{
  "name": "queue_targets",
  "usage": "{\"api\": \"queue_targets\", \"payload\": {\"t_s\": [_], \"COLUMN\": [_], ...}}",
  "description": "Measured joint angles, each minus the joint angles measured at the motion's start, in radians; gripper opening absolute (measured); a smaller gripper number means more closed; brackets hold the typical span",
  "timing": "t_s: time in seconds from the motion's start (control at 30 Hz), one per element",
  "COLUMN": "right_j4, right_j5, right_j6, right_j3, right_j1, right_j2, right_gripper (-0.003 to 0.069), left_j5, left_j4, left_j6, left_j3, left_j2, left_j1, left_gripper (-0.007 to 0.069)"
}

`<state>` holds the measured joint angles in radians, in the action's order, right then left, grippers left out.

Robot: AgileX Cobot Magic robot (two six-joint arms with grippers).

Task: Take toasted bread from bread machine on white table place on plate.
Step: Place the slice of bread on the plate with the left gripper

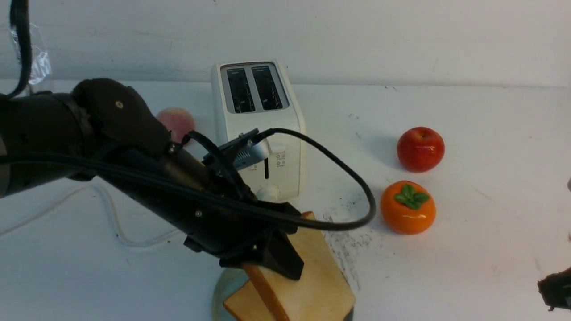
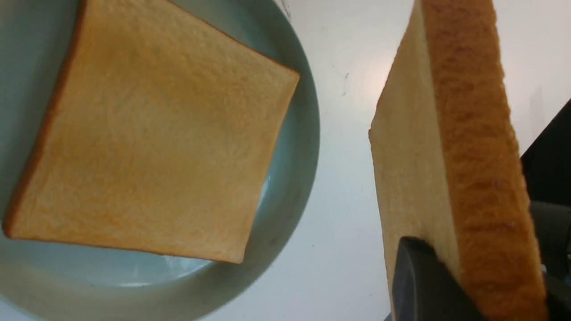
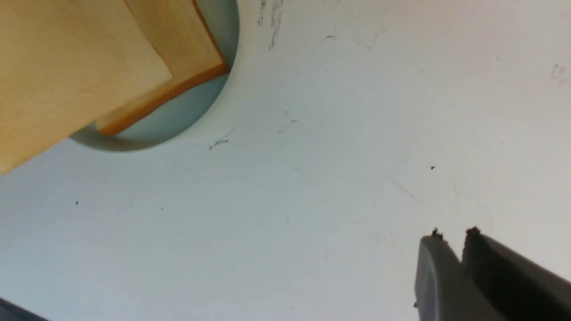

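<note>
The left hand (image 1: 272, 263) is clamped on 1 slice of toasted bread (image 1: 314, 267), gripping it near a crust edge. The slice stands on edge, tilted, in the air above the plate (image 1: 219, 290). In the left wrist view a dark finger (image 2: 424, 285) presses against the slice's pale face, and the orange-brown crust is turned toward the camera. The other slice (image 2: 147, 133) lies flat inside the plate, 1 corner reaching close to the rim (pale blue-green glaze shows around it).

The plate sits on the white bench (image 1: 482, 249) at the near edge of the front view, in front of the bread machine (image 1: 258, 129), whose 2 dark slots face upward. A white cord (image 1: 111, 223) trails over the bench on the robot's left. A pink peach (image 1: 176, 122) sits just left of the machine, partly hidden behind the left arm. To the right, well apart from the machine, a red apple (image 1: 420, 149) stands behind an orange persimmon (image 1: 407, 207); the 2 are near each other but not touching.

The right hand (image 3: 453, 249) hangs over bare bench, well to the right of the plate. Its fingers are drawn narrow, with only a thin slit between the tips, and they grip nothing.
</note>
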<state>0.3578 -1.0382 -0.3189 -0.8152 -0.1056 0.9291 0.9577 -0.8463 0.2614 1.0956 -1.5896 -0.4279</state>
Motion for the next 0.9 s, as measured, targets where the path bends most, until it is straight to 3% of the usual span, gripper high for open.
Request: {"api": "queue_targets", "payload": {"t_s": [0.43, 0.77, 0.9], "right_j4": [0.001, 0.004, 0.004], "right_j5": [0.000, 0.000, 0.000], "right_j6": [0.000, 0.000, 0.000], "right_j3": [0.000, 0.000, 0.000], "right_j1": [0.000, 0.000, 0.000], "right_j2": [0.000, 0.000, 0.000], "right_gripper": [0.0098, 0.0106, 0.0106], "left_j5": [-0.049, -0.150, -0.182], "left_j4": [0.134, 0.190, 0.267], "left_j6": [0.013, 0.007, -0.072], "left_j3": [0.000, 0.001, 0.001], "left_j2": [-0.128, -0.132, -0.132], "left_j1": [0.000, 0.000, 0.000], "left_gripper": [0.0143, 0.0340, 0.0412]}}
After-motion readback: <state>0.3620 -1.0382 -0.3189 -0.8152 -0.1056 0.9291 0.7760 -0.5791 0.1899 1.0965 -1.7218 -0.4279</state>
